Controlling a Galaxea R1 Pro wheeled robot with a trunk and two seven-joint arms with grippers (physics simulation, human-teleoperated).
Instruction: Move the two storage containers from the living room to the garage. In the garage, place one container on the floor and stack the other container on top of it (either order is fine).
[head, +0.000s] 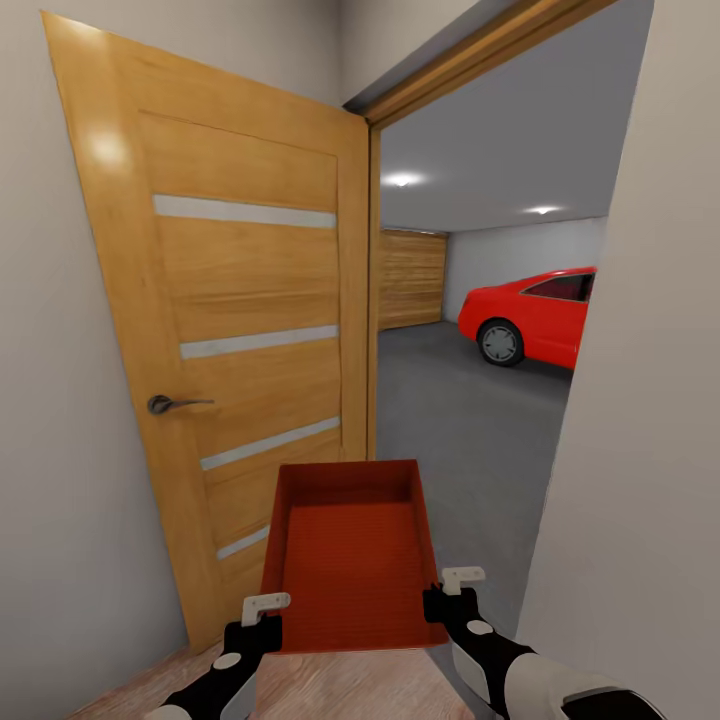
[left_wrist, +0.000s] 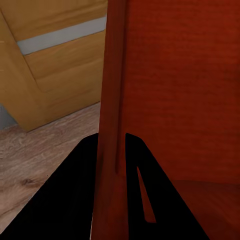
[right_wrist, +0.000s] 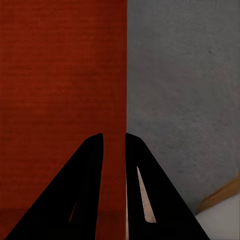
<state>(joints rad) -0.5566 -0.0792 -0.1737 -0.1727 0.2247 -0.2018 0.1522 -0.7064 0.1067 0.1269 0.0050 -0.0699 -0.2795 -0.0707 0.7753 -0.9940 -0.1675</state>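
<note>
**Container carried at the garage doorway**

The left gripper and right gripper each pinch a side wall of the red-orange storage container, held aloft between them. Beside it stands the open wooden door; beyond lie the garage floor and a red car.

Nothing readable is showing anywhere: no text, label, brand, number or sign is appearing on any surface in the head view or either wrist view.

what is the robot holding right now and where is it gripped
One storage container, carried by both: left gripper clamps its left side wall, right gripper its right side wall.
</note>
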